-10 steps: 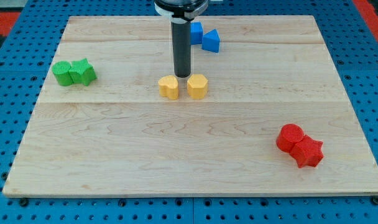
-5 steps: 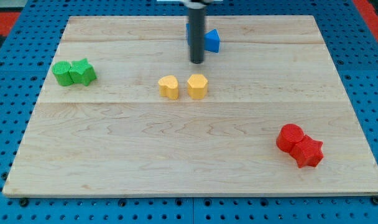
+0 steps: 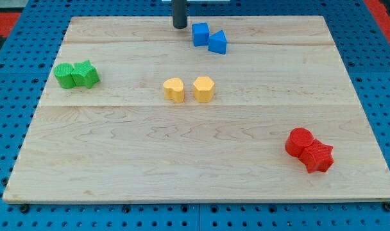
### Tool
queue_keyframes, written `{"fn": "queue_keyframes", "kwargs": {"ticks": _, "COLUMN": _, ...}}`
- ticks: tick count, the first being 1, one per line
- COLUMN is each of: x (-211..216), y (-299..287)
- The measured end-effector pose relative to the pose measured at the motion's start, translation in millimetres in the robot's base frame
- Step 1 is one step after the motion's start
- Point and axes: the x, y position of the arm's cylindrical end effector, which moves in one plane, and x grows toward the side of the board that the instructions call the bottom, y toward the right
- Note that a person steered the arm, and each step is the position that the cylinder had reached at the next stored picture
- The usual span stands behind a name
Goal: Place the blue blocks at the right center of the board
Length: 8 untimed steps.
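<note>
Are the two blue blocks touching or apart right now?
Touching: the blue cube and blue triangular block meet with no board showing between. My tip sits left.

path right of blue blocks (image 3: 208,38): open board | yellow pair (image 3: 189,89): below, apart | red pair (image 3: 309,149): lower right

Blocks on wooden board (image 3: 118,160), eight total:
- Blue: 2, a cube (image 3: 200,34) and a triangular block (image 3: 217,43), just right of my tip (image 3: 179,26).
- Yellow: 2.
- Green: 2.
- Red: 2.
</note>
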Motion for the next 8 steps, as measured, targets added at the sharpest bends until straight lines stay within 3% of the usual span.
{"fn": "queue_keyframes", "kwargs": {"ticks": 2, "x": 59.0, "y": 136.5}}
{"fn": "queue_keyframes", "kwargs": {"ticks": 3, "x": 104.6, "y": 146.3}}
{"fn": "queue_keyframes", "kwargs": {"ticks": 4, "x": 122.2, "y": 148.5}}
{"fn": "queue_keyframes", "kwargs": {"ticks": 5, "x": 125.9, "y": 101.4}}
{"fn": "queue_keyframes", "kwargs": {"ticks": 6, "x": 158.6, "y": 127.9}}
{"fn": "queue_keyframes", "kwargs": {"ticks": 7, "x": 157.3, "y": 152.5}}
{"fn": "queue_keyframes", "kwargs": {"ticks": 8, "x": 157.5, "y": 123.3}}
